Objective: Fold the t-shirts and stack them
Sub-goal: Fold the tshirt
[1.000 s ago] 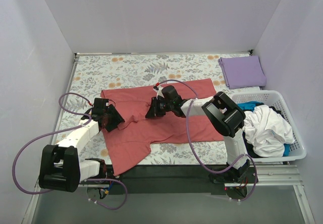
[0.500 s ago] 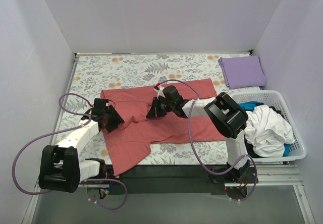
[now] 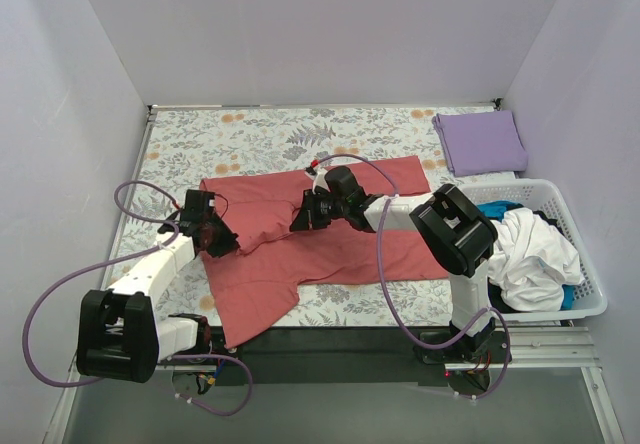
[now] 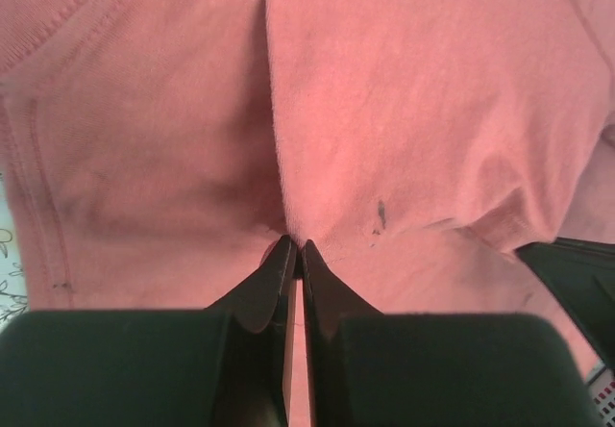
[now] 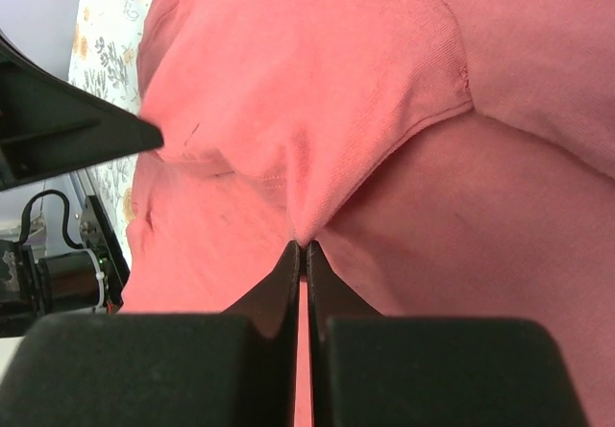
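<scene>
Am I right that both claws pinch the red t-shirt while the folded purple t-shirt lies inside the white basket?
Not quite: in the top view the folded purple t-shirt lies on the floral cloth beyond the basket. The left claw and right claw do pinch the red t-shirt.

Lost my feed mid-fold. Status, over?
Left gripper shut on salmon t-shirt. Right gripper shut on it too. Lavender t-shirt folded, far right. Basket at right, not obstructing.

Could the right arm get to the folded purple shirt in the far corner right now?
Probably not yet: the right arm's fingers are shut on the red shirt. Once they let go, nothing stands between them and the purple shirt.
</scene>
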Controlling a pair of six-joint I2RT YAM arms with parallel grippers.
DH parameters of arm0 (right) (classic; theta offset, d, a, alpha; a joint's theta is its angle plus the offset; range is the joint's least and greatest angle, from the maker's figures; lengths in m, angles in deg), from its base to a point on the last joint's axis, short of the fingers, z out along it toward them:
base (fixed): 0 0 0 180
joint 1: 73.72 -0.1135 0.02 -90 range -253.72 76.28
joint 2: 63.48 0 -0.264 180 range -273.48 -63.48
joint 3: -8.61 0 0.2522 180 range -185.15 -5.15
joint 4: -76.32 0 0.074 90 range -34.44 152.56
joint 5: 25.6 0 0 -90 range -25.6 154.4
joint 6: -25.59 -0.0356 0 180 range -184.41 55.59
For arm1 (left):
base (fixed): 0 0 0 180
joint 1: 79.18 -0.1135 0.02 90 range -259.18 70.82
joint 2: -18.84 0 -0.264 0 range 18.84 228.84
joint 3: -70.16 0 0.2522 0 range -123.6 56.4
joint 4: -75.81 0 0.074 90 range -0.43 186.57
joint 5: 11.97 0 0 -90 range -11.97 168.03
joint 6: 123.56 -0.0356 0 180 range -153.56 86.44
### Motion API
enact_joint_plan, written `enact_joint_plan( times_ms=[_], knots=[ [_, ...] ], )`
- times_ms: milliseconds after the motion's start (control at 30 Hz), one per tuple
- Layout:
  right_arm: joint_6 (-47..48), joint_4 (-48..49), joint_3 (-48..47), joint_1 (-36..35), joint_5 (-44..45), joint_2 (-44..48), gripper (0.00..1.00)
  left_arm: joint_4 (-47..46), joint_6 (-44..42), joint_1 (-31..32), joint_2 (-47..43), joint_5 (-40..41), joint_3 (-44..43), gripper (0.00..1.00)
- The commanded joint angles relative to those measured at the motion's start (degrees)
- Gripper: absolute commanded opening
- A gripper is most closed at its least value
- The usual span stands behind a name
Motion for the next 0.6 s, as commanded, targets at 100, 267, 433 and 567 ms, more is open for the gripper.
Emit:
enact_joint_plan(
  times_ms=[100, 267, 433, 567],
  knots=[
    [1.0, -0.2, 0.4, 0.5, -2.8, 2.6, 0.01, 6.6, -0.4, -0.1, 1.2, 4.1, -5.7, 0.02],
    [0.9, -1.6, 0.6, 1.0, -3.4, 2.6, 0.01, 7.9, -0.6, -0.1, 3.5, 4.3, -6.4, 0.06],
    [1.9, -4.4, -0.1, 1.4, -3.4, 2.9, 0.01, 8.8, -0.7, -0.1, 4.6, 3.8, -6.7, 0.1],
    [3.4, -6.8, -0.5, 2.0, -3.4, 2.4, 0.11, 9.2, 0.8, -0.1, 4.2, 3.1, -6.0, 0.25]
  ],
)
